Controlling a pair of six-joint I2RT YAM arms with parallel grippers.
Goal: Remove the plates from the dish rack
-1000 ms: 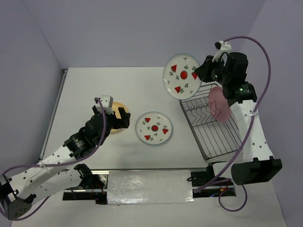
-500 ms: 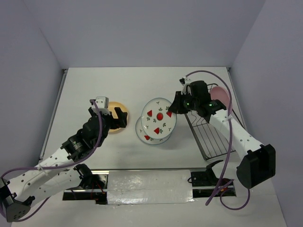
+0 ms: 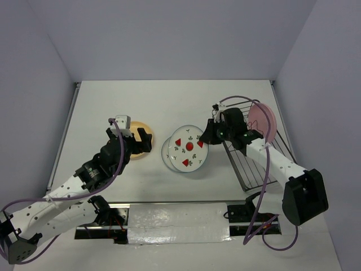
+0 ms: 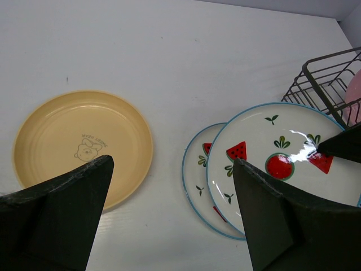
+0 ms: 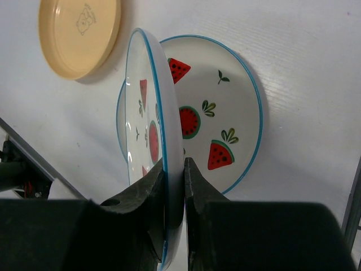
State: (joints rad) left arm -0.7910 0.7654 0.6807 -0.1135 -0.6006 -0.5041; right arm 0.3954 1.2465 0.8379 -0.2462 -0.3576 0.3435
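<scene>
My right gripper point(image 3: 206, 138) point(image 5: 175, 161) is shut on the rim of a white plate with red fruit marks point(image 3: 190, 148) point(image 5: 148, 107). It holds that plate tilted just above a second, matching plate point(image 3: 166, 153) point(image 5: 223, 127), which lies flat on the table. A yellow-orange plate point(image 3: 139, 126) point(image 4: 84, 141) lies flat to the left. My left gripper point(image 3: 144, 141) point(image 4: 172, 164) hovers open by it, holding nothing. The pink plate point(image 3: 263, 121) stands upright in the dark wire dish rack point(image 3: 255, 165) at the right.
The dish rack point(image 4: 322, 83) sits along the table's right side, close to the right wall. Both arm bases and a white strip line the near edge. Walls enclose the table on the left, back and right.
My right arm swung the fruit plate from high above the rack down and left, to over the matching plate on the table. The left arm barely moved.
</scene>
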